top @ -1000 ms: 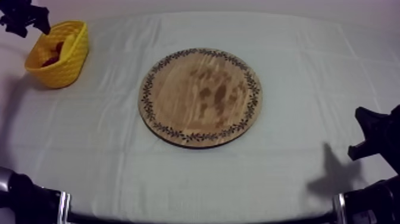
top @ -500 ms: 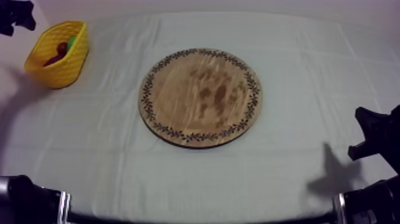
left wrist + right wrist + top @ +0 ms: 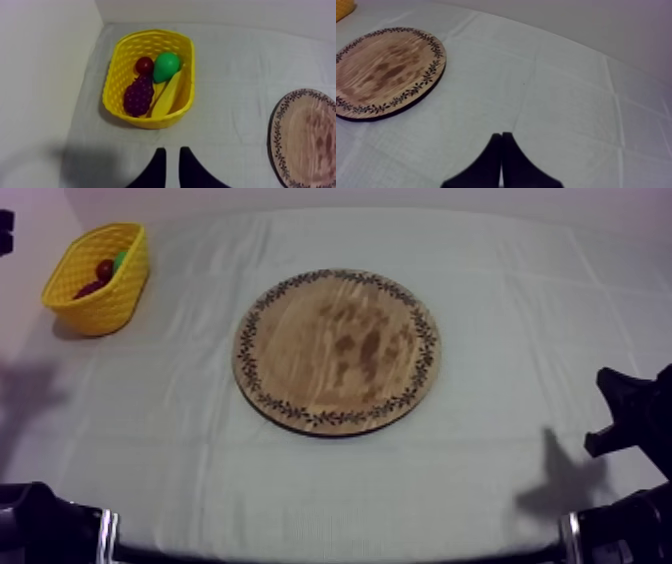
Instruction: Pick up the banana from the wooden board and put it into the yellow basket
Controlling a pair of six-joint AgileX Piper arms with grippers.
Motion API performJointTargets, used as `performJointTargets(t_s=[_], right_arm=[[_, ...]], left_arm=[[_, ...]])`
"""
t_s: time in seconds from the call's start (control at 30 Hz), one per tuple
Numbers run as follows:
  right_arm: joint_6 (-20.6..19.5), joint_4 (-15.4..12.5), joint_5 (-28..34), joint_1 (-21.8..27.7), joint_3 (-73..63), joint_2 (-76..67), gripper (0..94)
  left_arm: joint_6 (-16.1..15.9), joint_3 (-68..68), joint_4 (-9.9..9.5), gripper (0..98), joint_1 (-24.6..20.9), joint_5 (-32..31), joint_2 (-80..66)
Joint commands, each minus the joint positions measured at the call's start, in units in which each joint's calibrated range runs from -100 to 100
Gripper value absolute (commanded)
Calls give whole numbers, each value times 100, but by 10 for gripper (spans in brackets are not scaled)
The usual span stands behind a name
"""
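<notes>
Through my left wrist view the banana (image 3: 169,92) lies lengthwise in the yellow basket (image 3: 112,85), along the wall nearest the board (image 3: 305,140), unclear from above; my left hand (image 3: 172,150) stands narrowly apart and empty, my right hand (image 3: 502,135) pinched together.

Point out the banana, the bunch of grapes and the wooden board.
banana (image 3: 169,95), left wrist view, middle of its yellow body.
bunch of grapes (image 3: 138,96), left wrist view, centre of the cluster.
wooden board (image 3: 340,353), top view, bare centre.
</notes>
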Motion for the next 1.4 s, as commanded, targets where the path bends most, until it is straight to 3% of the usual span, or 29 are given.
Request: performJointTargets(t_s=[0.0,0.27,0.6,1.07,1.37], right_arm=[[0,0,3,1,-3,3,2],[0,0,3,1,-3,3,2],[0,0,3,1,-3,3,2],[0,0,3,1,-3,3,2],[0,0,3,1,-3,3,2]], left_arm=[[-36,531,1,63,28,-116,-501],[-2,2132,25,49,323,-1243,-1488],[474,4850,83,9,468,-3261,-3537],[426,6505,166,1,557,-3851,-5006],[591,6756,-79,1,662,-4016,-5668]])
